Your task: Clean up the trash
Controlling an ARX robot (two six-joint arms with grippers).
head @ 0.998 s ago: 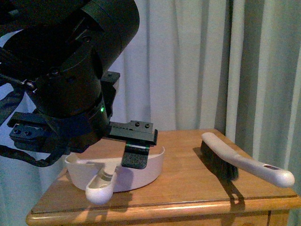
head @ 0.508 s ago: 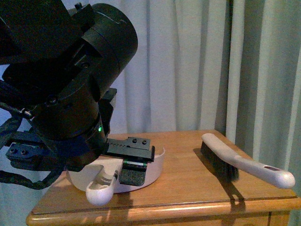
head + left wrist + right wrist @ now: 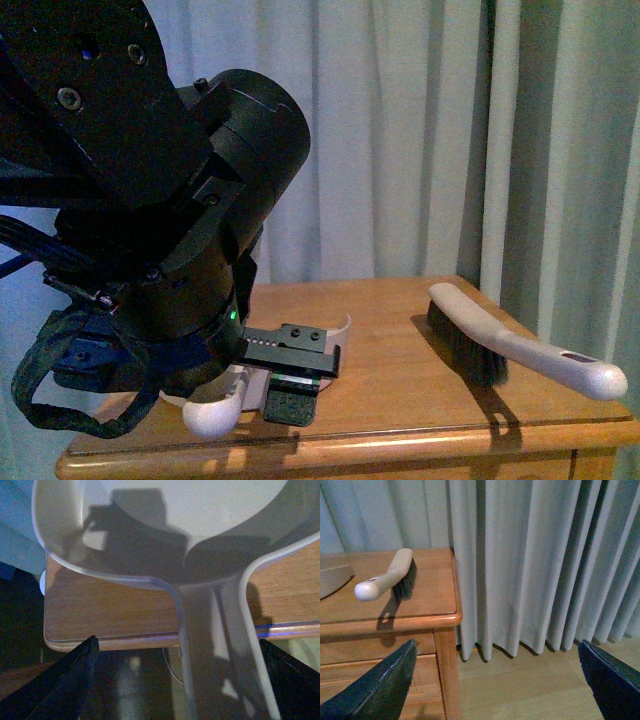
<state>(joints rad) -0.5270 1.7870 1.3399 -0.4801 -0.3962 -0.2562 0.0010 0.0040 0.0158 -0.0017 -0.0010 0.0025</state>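
Note:
The trash is out of view in every frame. A white dustpan (image 3: 343,334) rests on the wooden table (image 3: 400,390), mostly hidden behind my left arm, and its bowl (image 3: 175,535) looks empty in the left wrist view. My left gripper (image 3: 245,400) is open at the table's front edge. Its fingers (image 3: 65,685) stand wide apart on either side of the dustpan's handle (image 3: 215,645) without touching it. My right gripper (image 3: 495,685) is open over the floor beside the table, holding nothing. A white hand brush (image 3: 510,345) with black bristles lies at the table's right side.
Pale curtains (image 3: 420,140) hang behind and to the right of the table. The brush (image 3: 385,577) lies near the table's corner (image 3: 452,612), with wooden floor (image 3: 520,680) below. A drawer front (image 3: 370,650) shows under the tabletop.
My left arm has come down and toward the table's front edge. Its gripper went from over the dustpan's bowl to around the handle. The brush has not moved.

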